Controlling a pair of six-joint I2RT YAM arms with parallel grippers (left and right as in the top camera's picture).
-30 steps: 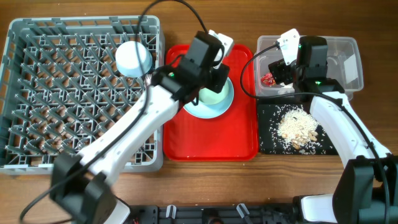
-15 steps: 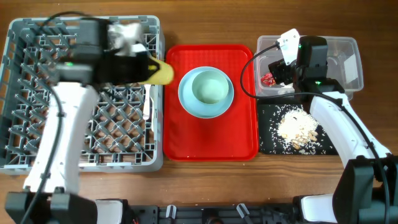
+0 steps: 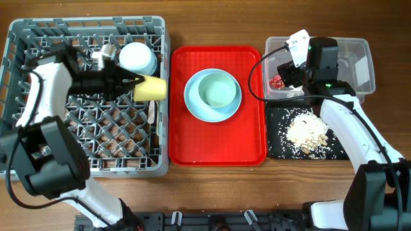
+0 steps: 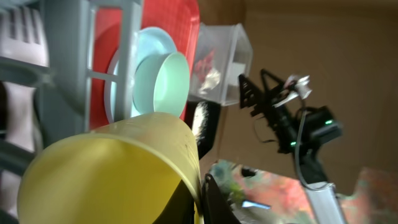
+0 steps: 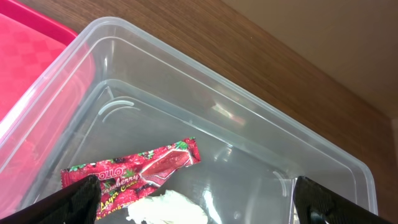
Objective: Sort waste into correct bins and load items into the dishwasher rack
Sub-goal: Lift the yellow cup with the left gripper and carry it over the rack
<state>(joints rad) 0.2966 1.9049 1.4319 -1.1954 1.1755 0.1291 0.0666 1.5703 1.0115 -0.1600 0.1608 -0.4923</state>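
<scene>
My left gripper (image 3: 131, 83) is shut on the rim of the yellow-green cup (image 3: 151, 88), holding it on its side over the right part of the grey dishwasher rack (image 3: 38, 154). The left wrist view shows the cup (image 4: 112, 168) pinched by the finger (image 4: 202, 199). A white bowl (image 3: 138, 59) sits upside down in the rack. The pale blue plate (image 3: 196, 109) lies on the red tray with a mint bowl (image 3: 217, 90) on it. My right gripper (image 3: 287, 74) is open over the clear tub (image 5: 249, 106), above the red wrapper (image 5: 143, 168) and white napkin (image 5: 165, 208).
The red serving tray (image 3: 218, 144) sits between the rack and the bins. Pale food scraps (image 3: 308, 131) lie on the black tray (image 3: 276, 147) in front of the clear tub (image 3: 359, 51). A white cutlery piece (image 3: 151, 114) rests in the rack's right side.
My left arm swung from the plate on the red tray over to the rack, carrying the yellow-green cup, which now lies sideways over the rack's right side. The right arm has not moved.
</scene>
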